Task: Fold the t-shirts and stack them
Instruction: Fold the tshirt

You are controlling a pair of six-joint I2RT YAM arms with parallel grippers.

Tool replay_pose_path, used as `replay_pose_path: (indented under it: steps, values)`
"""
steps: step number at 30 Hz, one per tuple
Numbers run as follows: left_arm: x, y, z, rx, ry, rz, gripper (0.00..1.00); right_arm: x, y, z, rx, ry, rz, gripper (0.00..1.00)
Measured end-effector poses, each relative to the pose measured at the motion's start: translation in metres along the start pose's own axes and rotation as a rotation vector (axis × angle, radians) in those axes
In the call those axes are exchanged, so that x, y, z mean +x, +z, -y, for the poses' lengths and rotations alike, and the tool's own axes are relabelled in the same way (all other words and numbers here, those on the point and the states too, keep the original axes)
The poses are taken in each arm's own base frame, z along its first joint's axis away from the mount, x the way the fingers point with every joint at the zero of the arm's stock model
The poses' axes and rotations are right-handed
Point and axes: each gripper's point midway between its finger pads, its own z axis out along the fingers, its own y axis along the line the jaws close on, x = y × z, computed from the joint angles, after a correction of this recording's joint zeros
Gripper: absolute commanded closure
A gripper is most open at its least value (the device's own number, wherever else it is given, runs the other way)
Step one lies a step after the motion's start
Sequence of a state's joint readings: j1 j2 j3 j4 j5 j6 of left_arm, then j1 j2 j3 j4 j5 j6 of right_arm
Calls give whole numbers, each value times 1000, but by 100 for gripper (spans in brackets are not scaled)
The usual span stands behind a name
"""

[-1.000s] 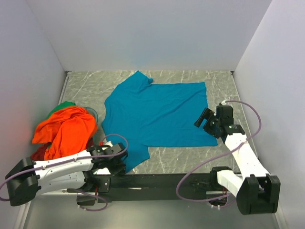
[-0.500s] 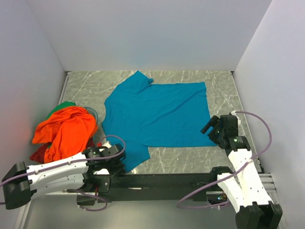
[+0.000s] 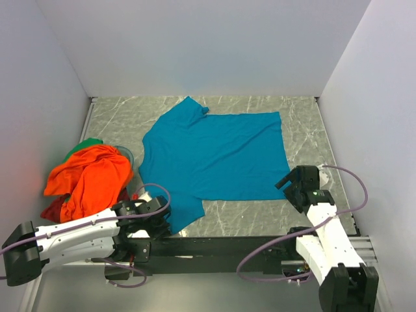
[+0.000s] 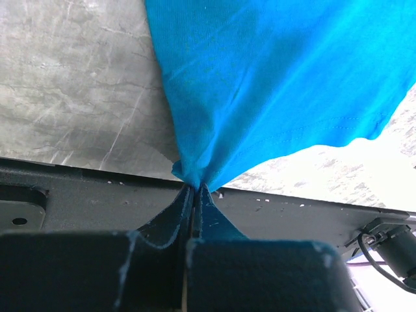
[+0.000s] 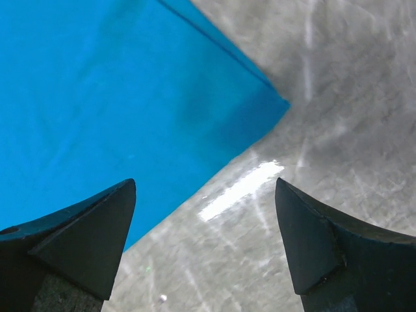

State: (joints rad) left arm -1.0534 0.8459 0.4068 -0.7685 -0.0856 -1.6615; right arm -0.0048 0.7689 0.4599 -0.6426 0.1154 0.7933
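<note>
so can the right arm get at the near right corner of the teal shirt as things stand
Probably yes: the right end effector is open and poised over that corner of the teal t-shirt, with only bare table around it and nothing in between.

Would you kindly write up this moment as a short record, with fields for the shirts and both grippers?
Teal t-shirt: spread out on the table, not yet folded
Pile: orange t-shirt crumpled at the left, with green t-shirt and red t-shirt showing at its edges
Left gripper: shut on a bunched bit of the teal t-shirt at the table's near edge
Right gripper: open, over the teal t-shirt's near right corner, holding nothing
</note>
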Motion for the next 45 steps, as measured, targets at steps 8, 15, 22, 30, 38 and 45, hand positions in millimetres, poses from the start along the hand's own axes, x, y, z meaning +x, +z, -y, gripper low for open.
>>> replay_pose_path:
  steps: [8,15,22,30,38,45]
  values:
    - [-2,0,0,1,0,12,99,10,24,9,36,24,-37,15]
    - [-3,1,1,1,-2,18,99,5,39,0,9,33,-33,39]
    - [-7,-4,5,2,-9,42,99,10,43,-2,0,27,-60,87]
    - [-8,-10,3,13,-26,38,99,10,30,0,-16,26,-49,98]
    - [2,-17,-2,9,-23,-14,99,16,12,4,-29,39,-66,94]
    - [10,-23,0,32,-11,-45,99,21,6,5,-32,49,-84,94]
